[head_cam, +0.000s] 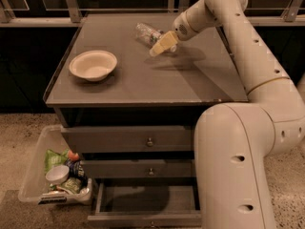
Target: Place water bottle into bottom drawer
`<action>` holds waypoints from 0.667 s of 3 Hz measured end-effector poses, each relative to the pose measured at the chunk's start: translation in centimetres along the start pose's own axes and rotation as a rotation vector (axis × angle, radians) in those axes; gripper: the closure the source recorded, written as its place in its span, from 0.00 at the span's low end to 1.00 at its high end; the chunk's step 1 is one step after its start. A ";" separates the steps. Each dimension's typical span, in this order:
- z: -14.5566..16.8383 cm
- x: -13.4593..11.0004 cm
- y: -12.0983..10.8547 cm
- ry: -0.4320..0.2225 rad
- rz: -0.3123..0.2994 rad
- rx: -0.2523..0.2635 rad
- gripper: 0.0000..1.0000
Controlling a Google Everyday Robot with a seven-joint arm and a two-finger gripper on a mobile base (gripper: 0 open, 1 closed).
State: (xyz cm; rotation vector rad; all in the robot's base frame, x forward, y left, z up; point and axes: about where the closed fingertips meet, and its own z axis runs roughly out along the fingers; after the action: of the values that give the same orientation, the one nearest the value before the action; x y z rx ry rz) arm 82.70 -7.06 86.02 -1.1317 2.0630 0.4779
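The water bottle [144,32], clear and crinkled, lies on its side at the back middle of the grey cabinet top [143,87]. My gripper [161,44], with cream tips, is just right and in front of the bottle, right against it and low over the top. It does not hold the bottle. The bottom drawer [143,202] is pulled out at the foot of the cabinet. Its shallow grey box shows nothing inside.
A cream round bowl [93,65] sits on the left of the top. The two upper drawers [128,138] are closed. A clear plastic bin [55,175] of packets stands on the floor left of the cabinet. My arm's lower body [233,166] covers the cabinet's right side.
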 end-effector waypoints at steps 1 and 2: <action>0.9 1.2 0.5 0.021 -0.010 -0.039 0.18; 1.0 1.3 0.6 0.023 -0.011 -0.042 0.42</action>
State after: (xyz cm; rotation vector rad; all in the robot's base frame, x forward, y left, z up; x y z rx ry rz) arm 82.19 -6.86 84.40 -1.1777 2.0739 0.5075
